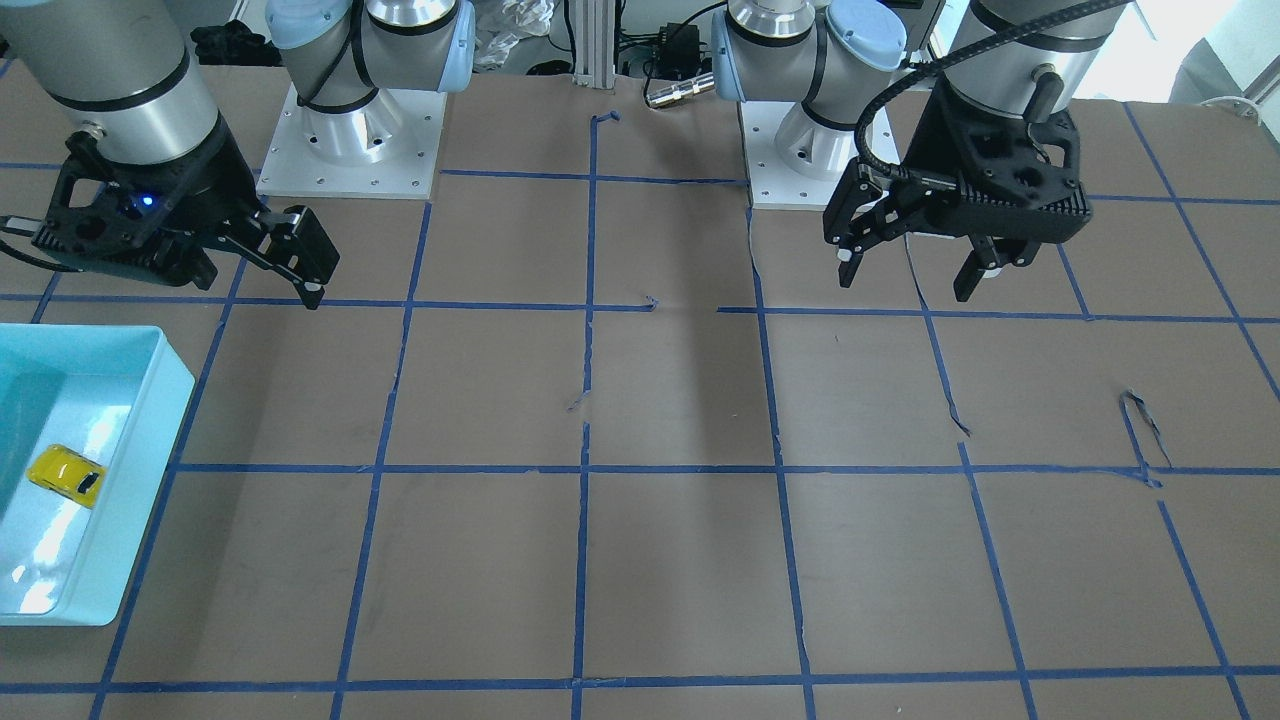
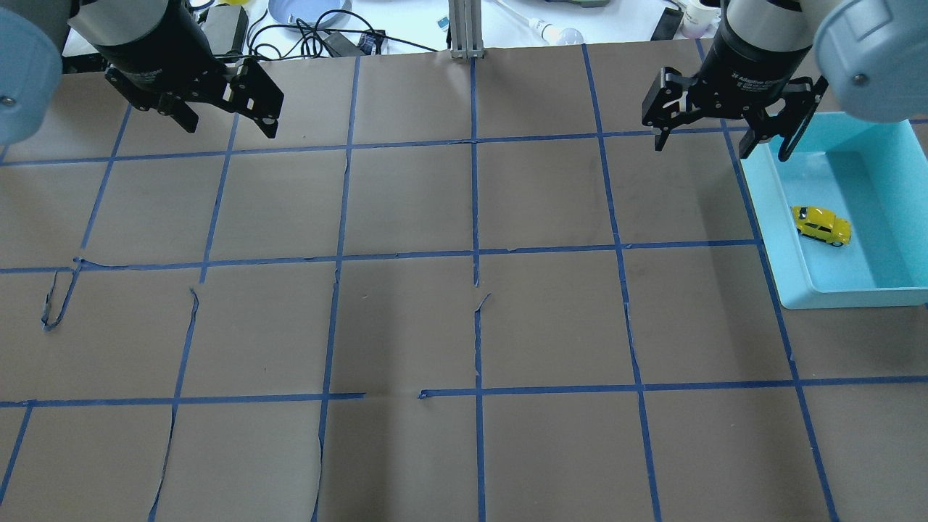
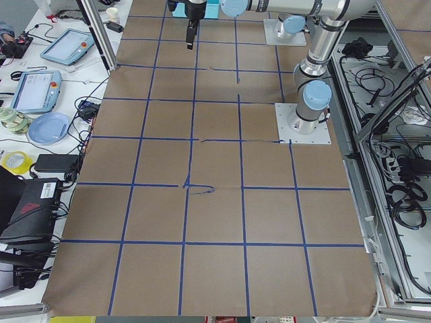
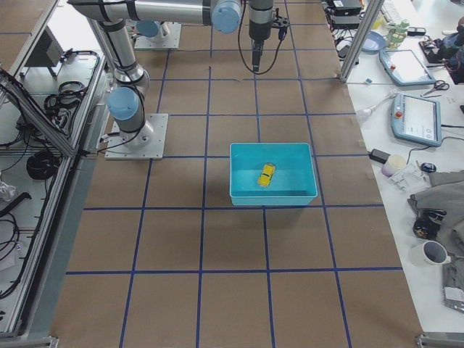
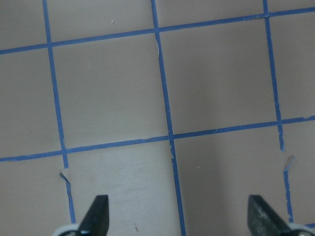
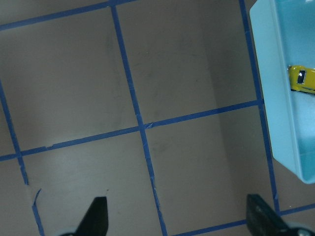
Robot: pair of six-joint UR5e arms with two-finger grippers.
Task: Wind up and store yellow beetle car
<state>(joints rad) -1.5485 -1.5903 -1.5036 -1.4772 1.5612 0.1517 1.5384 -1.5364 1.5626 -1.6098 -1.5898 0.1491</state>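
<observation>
Yellow beetle car (image 2: 821, 225) sat on wheels on floor of light-blue bin (image 2: 797, 293), touching no wall (bin stood at robot's right end of surface (image 2: 406, 326)). R hand (image 6: 178, 219) hung above surface just beside bin, fingers spread wide, nothing btwn them, well apart from car. L hand (image 5: 177, 216) hung over opposite end, likewise wide and empty. Blue tape grid (image 2: 475, 217) crossed brown surface.
</observation>
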